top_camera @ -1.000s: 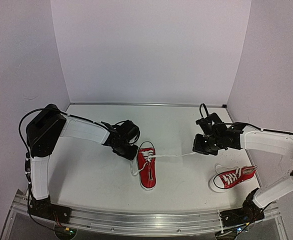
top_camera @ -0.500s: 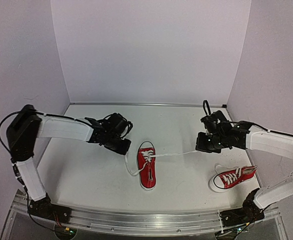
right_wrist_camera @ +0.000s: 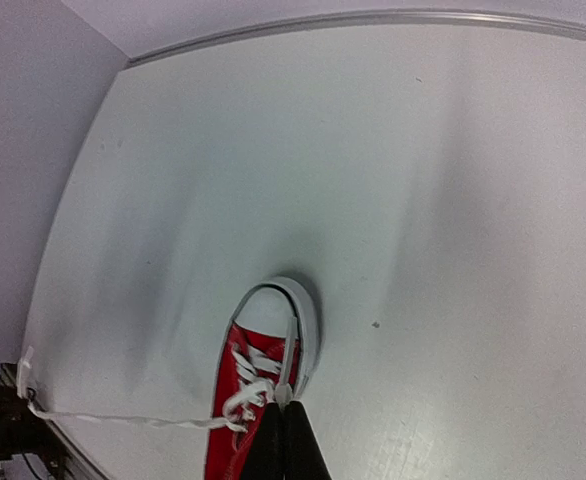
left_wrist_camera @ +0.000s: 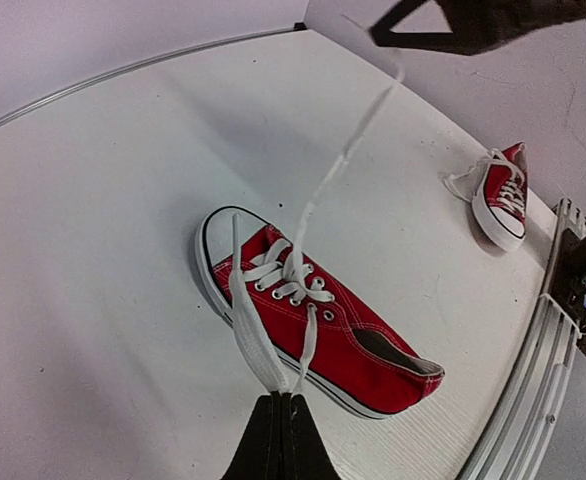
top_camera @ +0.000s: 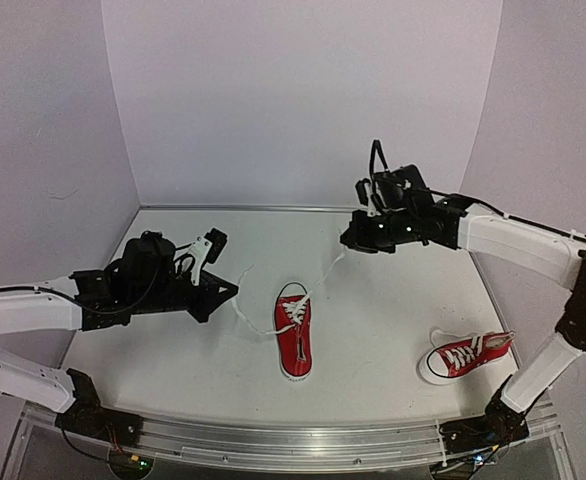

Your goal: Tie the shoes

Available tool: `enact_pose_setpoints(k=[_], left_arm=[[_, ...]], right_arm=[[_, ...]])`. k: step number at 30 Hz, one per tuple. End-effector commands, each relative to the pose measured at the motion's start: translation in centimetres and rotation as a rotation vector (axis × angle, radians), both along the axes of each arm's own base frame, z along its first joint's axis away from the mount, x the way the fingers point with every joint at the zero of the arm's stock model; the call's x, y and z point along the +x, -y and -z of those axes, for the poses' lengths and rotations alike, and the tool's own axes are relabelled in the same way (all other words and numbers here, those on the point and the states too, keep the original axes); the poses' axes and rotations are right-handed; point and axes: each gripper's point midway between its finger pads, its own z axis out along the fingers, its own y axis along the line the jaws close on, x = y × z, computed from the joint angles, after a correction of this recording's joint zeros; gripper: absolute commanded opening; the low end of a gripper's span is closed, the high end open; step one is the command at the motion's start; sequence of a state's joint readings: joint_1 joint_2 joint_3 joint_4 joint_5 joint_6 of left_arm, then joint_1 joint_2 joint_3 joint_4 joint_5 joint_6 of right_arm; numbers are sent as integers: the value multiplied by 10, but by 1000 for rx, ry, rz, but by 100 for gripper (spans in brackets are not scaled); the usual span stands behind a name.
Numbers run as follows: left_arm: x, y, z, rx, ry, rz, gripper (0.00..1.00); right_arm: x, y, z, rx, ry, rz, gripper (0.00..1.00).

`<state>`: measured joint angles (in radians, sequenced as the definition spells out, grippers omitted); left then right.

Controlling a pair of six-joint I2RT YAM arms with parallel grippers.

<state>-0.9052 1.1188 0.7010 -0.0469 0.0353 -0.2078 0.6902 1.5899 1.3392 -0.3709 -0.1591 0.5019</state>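
Observation:
One red shoe (top_camera: 294,337) lies mid-table, toe toward the back wall; it also shows in the left wrist view (left_wrist_camera: 318,325) and the right wrist view (right_wrist_camera: 273,345). My left gripper (top_camera: 234,289) (left_wrist_camera: 281,398) is shut on one white lace end (left_wrist_camera: 256,335) to the shoe's left. My right gripper (top_camera: 346,240) (right_wrist_camera: 286,408) is raised behind and to the right of the shoe, shut on the other lace end (top_camera: 325,272), which runs up taut from the eyelets. The second red shoe (top_camera: 466,355) (left_wrist_camera: 503,190) lies at the front right with loose laces.
White walls close in the table on the left, back and right. A metal rail (top_camera: 273,440) runs along the near edge, with both arm bases on it. The second shoe lies close to the right arm's base (top_camera: 493,420).
The left gripper shut on the lace and drew back to the left. The right gripper rose toward the back wall with its lace, so both lace ends now stretch away from the shoe.

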Motion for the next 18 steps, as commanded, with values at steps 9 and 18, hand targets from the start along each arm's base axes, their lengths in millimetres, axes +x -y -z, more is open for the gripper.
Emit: enact_pose_setpoints(k=[9, 18], left_arm=[[-41, 3, -33, -136, 187, 154, 0], [-46, -3, -36, -132, 216, 168, 0]], right_arm=[[-15, -211, -24, 291, -46, -430, 2], [-22, -199, -4, 262, -95, -439, 64]])
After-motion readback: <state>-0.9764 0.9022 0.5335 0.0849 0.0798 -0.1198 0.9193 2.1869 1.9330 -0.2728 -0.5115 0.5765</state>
